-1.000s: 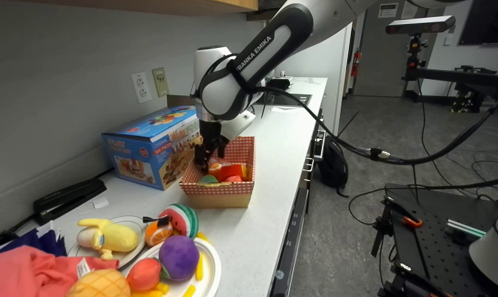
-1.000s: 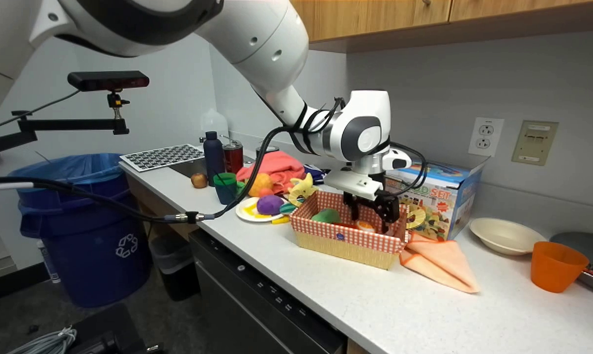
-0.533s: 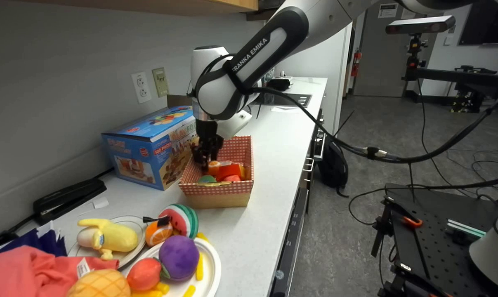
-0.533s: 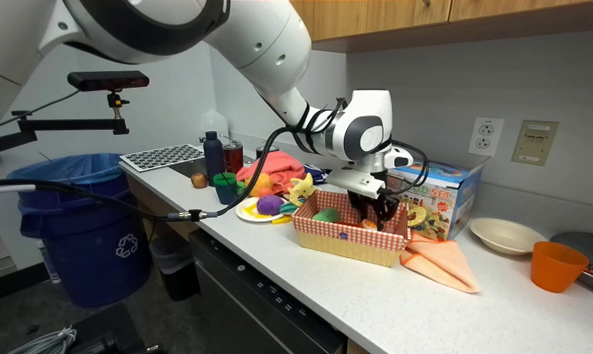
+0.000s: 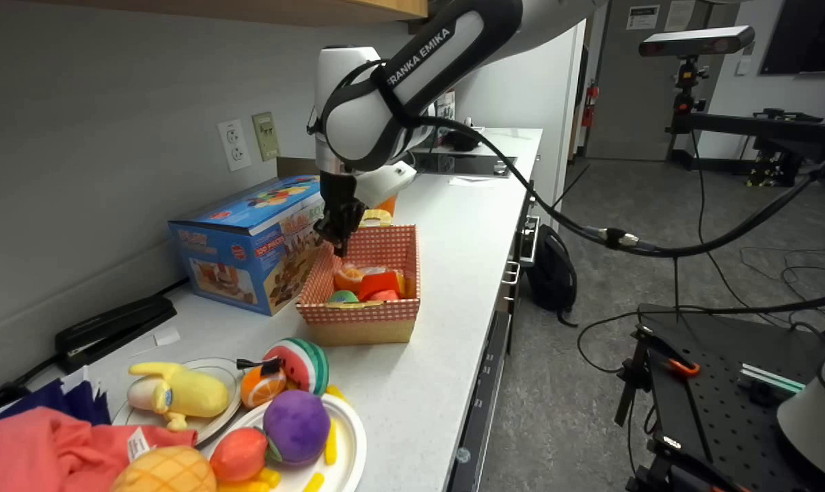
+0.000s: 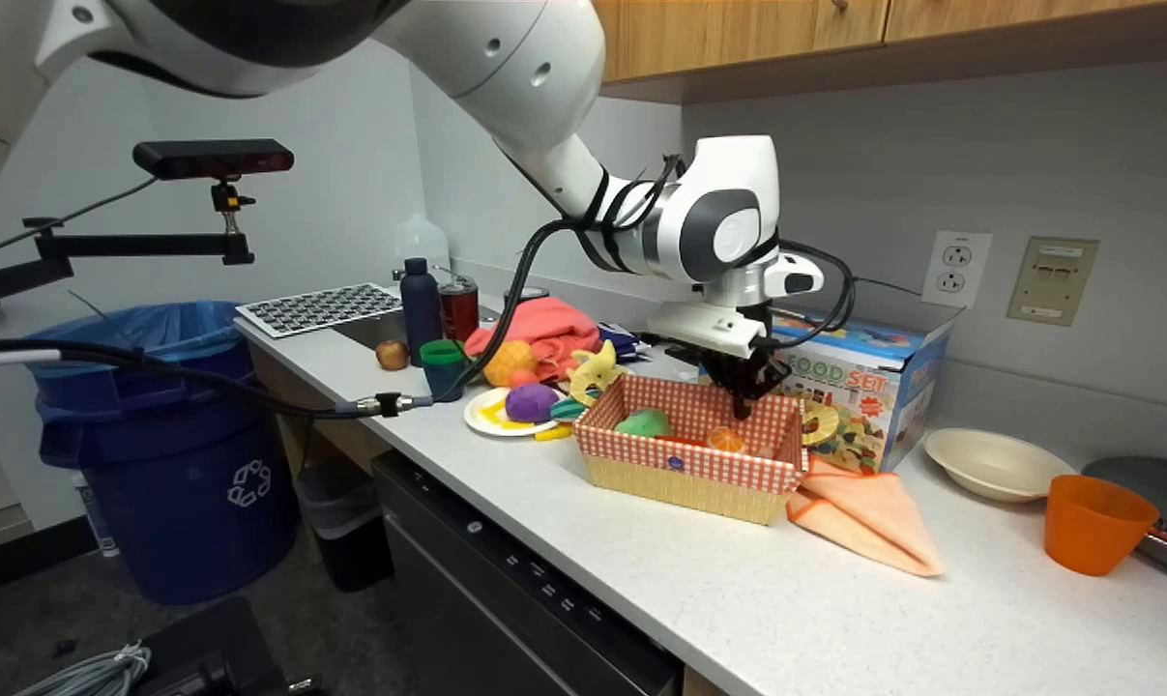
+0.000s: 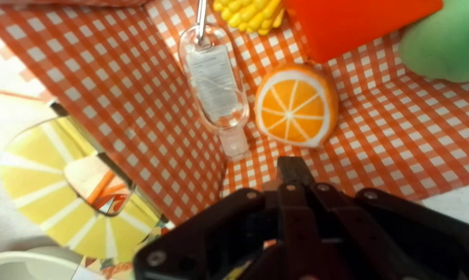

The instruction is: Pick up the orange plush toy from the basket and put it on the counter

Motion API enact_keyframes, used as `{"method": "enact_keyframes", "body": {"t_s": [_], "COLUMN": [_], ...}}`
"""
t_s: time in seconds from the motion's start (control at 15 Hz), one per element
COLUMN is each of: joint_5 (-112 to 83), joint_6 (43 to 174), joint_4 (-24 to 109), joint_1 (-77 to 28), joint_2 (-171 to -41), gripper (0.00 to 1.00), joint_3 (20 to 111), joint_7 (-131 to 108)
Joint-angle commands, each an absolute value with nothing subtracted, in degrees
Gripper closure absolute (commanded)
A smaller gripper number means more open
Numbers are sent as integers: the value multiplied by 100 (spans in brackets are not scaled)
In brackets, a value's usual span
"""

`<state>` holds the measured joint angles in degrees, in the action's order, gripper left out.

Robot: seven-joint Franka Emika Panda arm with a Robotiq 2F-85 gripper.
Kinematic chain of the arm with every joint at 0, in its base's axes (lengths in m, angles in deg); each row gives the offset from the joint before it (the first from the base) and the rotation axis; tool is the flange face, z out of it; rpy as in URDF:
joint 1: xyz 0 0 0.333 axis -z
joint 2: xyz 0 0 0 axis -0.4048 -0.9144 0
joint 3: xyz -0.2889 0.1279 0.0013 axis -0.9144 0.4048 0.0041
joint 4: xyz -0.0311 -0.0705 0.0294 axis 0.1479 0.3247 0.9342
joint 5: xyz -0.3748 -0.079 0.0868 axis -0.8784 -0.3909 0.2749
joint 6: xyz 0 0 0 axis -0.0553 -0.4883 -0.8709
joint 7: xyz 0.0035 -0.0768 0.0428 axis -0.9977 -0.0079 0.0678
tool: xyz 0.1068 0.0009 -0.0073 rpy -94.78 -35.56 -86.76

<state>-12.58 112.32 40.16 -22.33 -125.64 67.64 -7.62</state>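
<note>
Grasp not yet made: orange plush toy in the basket.
The jaws, near it, are clenched on nothing; the next move likely calls for parting them, then lowering them around the toy.

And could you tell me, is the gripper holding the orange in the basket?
No, the wrist view shows the gripper shut, with a visible gap between it and the orange in the basket.

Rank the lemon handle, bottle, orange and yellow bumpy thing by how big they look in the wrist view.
Lemon handle
Too alike to rank: bottle (longer) and orange (wider)
Yellow bumpy thing, cut off by the frame
</note>
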Motion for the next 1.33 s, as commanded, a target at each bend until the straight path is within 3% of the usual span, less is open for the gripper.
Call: {"method": "enact_keyframes", "body": {"t_s": [0.0, 0.07, 0.13, 0.27, 0.8, 0.93, 1.27], "joint_5": [-1290, -1295, -1381, -1345, -1218, -1210, -1156], "joint_6": [10902, 10746, 10656, 10452, 10323, 10324, 10326], "joint_4": [4363, 4348, 4310, 4158, 3661, 3522, 3100], "joint_1": [-2246, -2222, -2273, -2256, -2281, -2302, -2294], "joint_2": [-11911, -11849, -11832, -11911, -12744, -12933, -13331], "gripper": [100, 100, 74, 66, 5, 0, 0], "joint_3": [6690, 6708, 6639, 6683, 6826, 6823, 6822], "joint_7": [-812, -726, -833, -787, -786, -833, -951]}}
